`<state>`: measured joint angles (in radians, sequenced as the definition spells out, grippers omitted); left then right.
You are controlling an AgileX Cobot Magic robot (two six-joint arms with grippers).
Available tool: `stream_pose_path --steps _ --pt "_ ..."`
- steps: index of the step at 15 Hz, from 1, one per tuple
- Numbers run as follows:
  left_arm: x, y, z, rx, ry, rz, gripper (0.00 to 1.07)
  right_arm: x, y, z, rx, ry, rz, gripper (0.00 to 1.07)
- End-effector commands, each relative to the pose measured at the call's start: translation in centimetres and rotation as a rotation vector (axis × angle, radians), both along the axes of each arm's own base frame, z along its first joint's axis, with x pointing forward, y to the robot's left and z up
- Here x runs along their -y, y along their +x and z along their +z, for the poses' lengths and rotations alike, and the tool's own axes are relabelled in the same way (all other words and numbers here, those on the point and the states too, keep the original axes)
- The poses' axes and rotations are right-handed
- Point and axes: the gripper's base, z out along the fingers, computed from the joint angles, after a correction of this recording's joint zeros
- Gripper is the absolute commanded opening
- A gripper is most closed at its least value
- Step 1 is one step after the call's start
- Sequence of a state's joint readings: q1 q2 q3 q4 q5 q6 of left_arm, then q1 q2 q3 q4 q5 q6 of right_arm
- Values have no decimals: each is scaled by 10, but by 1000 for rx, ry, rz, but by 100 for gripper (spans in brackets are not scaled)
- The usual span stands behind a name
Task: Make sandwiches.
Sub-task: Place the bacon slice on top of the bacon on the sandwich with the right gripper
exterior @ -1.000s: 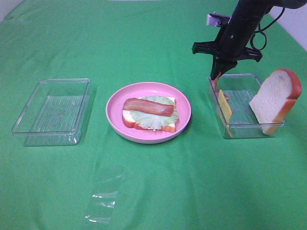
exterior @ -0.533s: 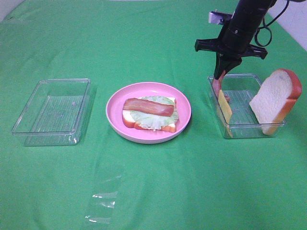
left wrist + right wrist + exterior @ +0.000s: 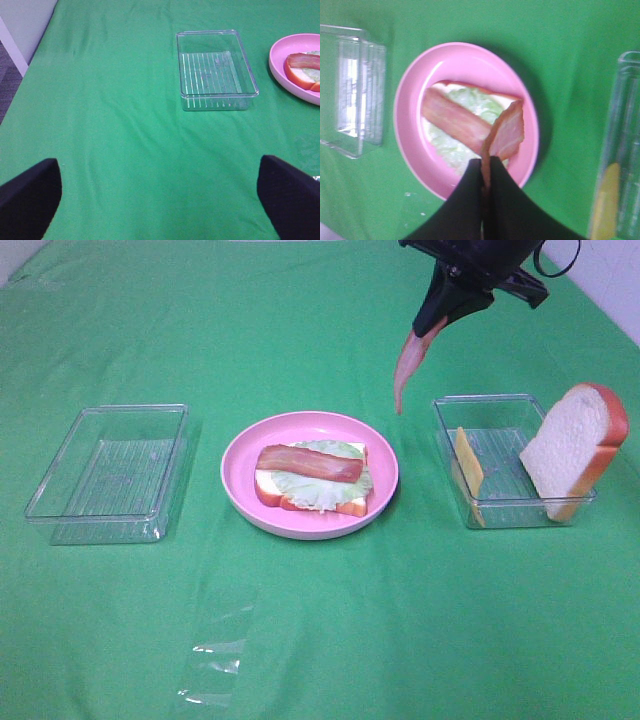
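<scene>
On the pink plate (image 3: pixel 240 490) lies a part-built sandwich (image 3: pixel 313 478): a white bread slice, pale green lettuce and one reddish bacon strip on top. My right gripper (image 3: pixel 432 326) is shut on a second bacon strip (image 3: pixel 407 364), which dangles in the air between the plate and the right container. The right wrist view shows that bacon strip (image 3: pixel 506 135) hanging from the right gripper (image 3: pixel 485 175) over the plate (image 3: pixel 420 85). My left gripper (image 3: pixel 160 195) is open above bare cloth. A second bread slice (image 3: pixel 578 445) and yellow cheese (image 3: pixel 466 462) stand in the right container (image 3: pixel 500 508).
An empty clear container (image 3: pixel 112 472) sits left of the plate and shows in the left wrist view as the clear container (image 3: pixel 215 70). A clear plastic sheet (image 3: pixel 215 655) lies on the green cloth near the front. The table's far right edge is close to the right arm.
My right gripper has lifted the bacon strip out of the right container and carried it up and left towards the plate. The left arm has not moved.
</scene>
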<state>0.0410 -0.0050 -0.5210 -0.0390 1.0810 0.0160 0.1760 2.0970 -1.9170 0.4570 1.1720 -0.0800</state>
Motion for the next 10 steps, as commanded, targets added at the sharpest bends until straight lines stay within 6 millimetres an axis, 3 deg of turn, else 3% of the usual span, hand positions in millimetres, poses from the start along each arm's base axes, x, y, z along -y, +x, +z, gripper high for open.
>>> stream_pose_path --steps 1,3,6,10 --pt "1 -2 -1 21 -9 0 98 -19 -13 0 42 178 94 0" --pt "1 -2 -1 21 -8 -1 98 -54 -27 -12 35 380 242 0" --pt "1 -2 -1 21 -8 -1 98 -94 -35 -36 1 417 325 0" --pt "1 -2 -1 21 -9 -2 98 -115 -33 -70 -25 396 330 0"
